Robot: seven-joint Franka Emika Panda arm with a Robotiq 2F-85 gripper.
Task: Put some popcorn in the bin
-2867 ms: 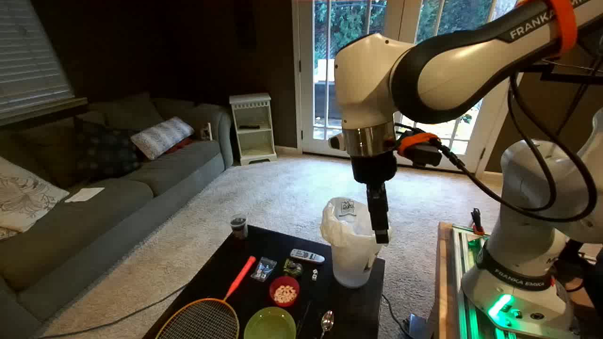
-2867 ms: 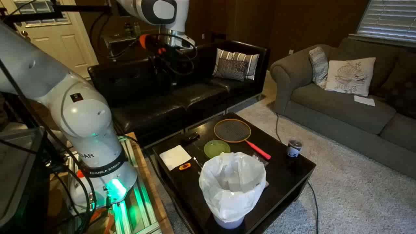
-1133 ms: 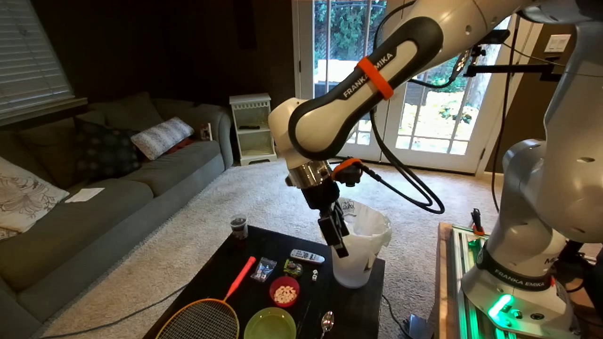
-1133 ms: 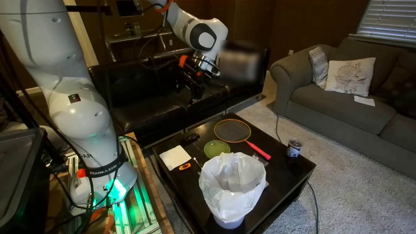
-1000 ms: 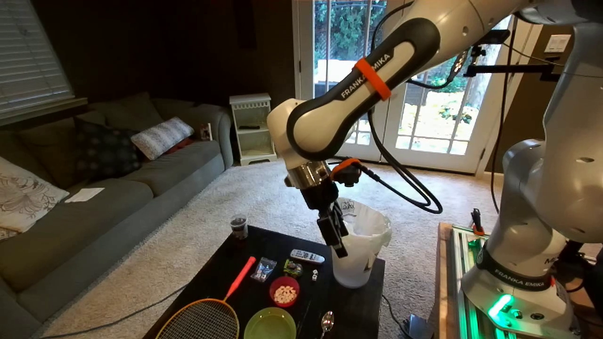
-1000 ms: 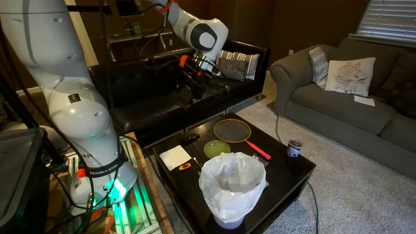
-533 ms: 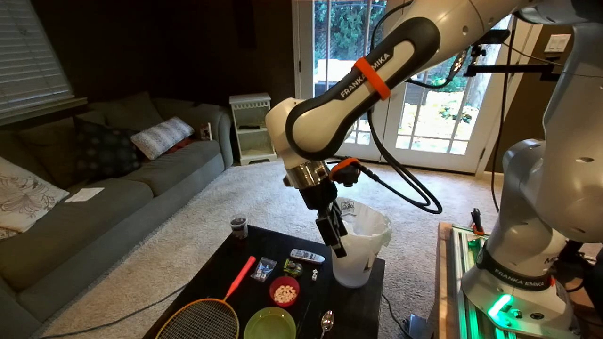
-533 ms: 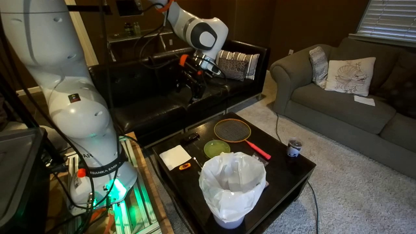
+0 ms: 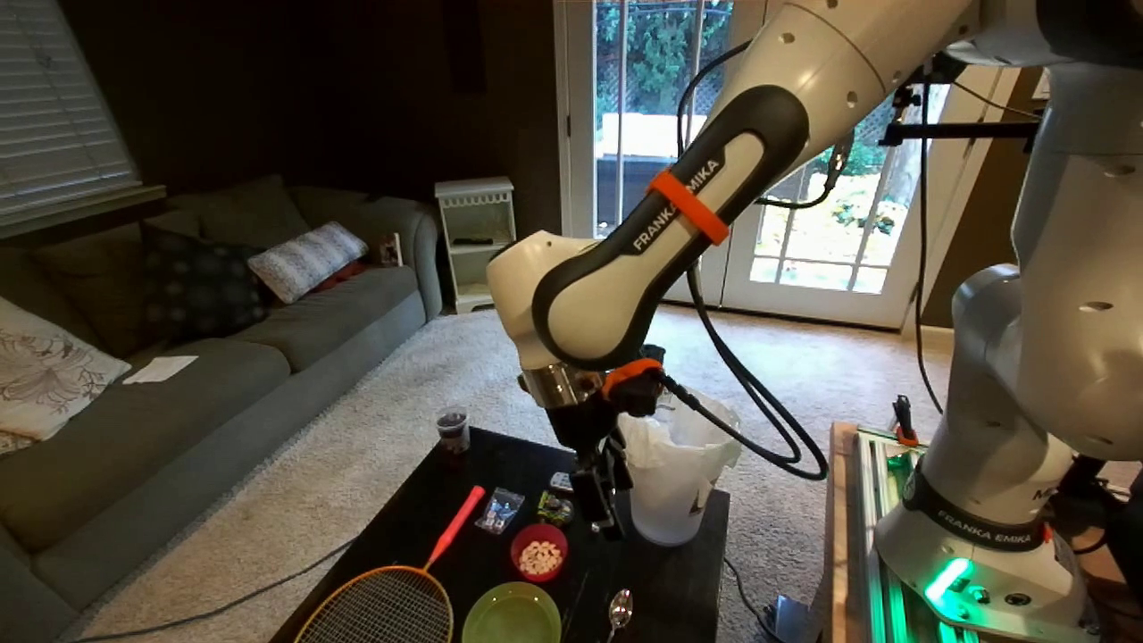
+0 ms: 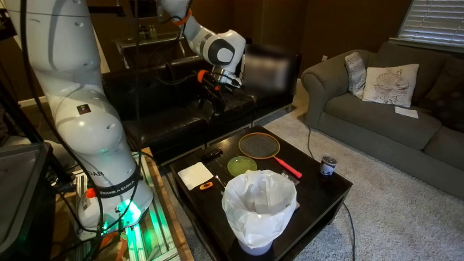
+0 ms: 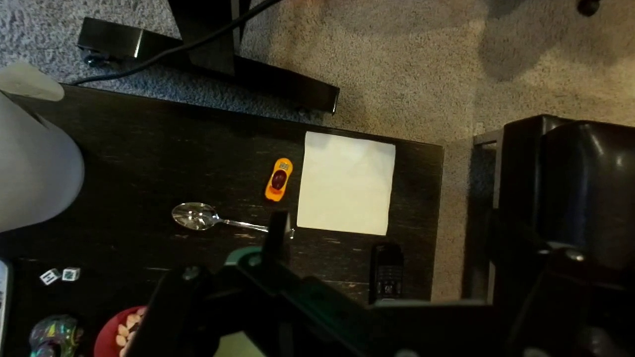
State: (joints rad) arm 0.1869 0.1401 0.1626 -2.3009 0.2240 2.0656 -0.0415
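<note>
Exterior view: pincer (image 9: 614,511) wide, empty.
If I descend off-centre, the red bowl (image 9: 540,532) may tip, spilling popcorn (image 9: 540,559).

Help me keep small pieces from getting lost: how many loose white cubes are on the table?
2. In the wrist view, one cube lies nearer the remote, the other cube beside it nearer the spoon. More could be hidden where the table is blocked.

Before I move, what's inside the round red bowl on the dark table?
Small pale popcorn-like pieces lie in the red bowl; anything beneath them, bowl floor included, is covered.
</note>
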